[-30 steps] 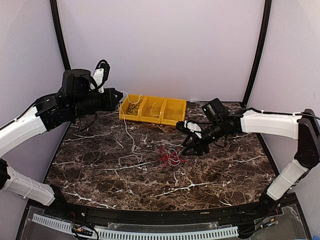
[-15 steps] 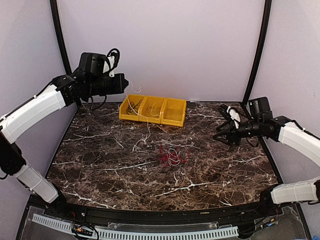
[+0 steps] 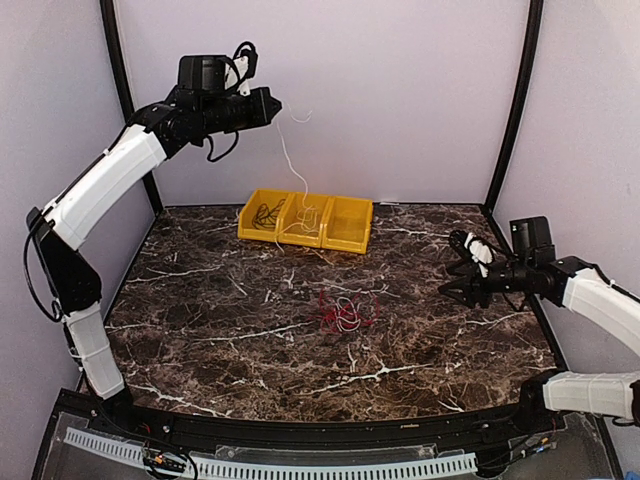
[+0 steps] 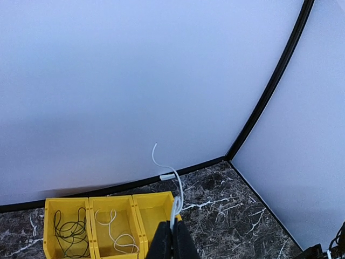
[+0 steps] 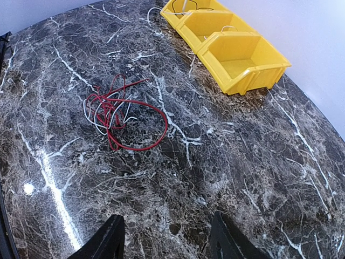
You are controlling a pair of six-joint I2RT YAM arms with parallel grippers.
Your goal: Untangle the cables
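A tangle of red and white cables [image 3: 343,312] lies on the marble table, also in the right wrist view [image 5: 116,113]. My left gripper [image 3: 272,105] is raised high at the back left, shut on a thin white cable [image 3: 290,170] that hangs down to the middle yellow bin. In the left wrist view the jaws [image 4: 173,237] pinch that white cable [image 4: 180,189], whose free end curls upward. My right gripper [image 3: 457,283] hovers at the right of the table, open and empty, well apart from the tangle; its fingers [image 5: 110,240] frame bare marble.
Three joined yellow bins [image 3: 350,237] stand at the back centre. The left bin holds a dark cable [image 4: 70,232], the middle one a white cable [image 4: 113,234], and the right bin [image 4: 156,208] is bare. Purple walls and black corner posts [image 3: 515,110] enclose the table.
My left arm rose and swung right, lifting the white cable off the table until it hangs over the bins. The right gripper pulled back from the tangle to the right and opened slightly.
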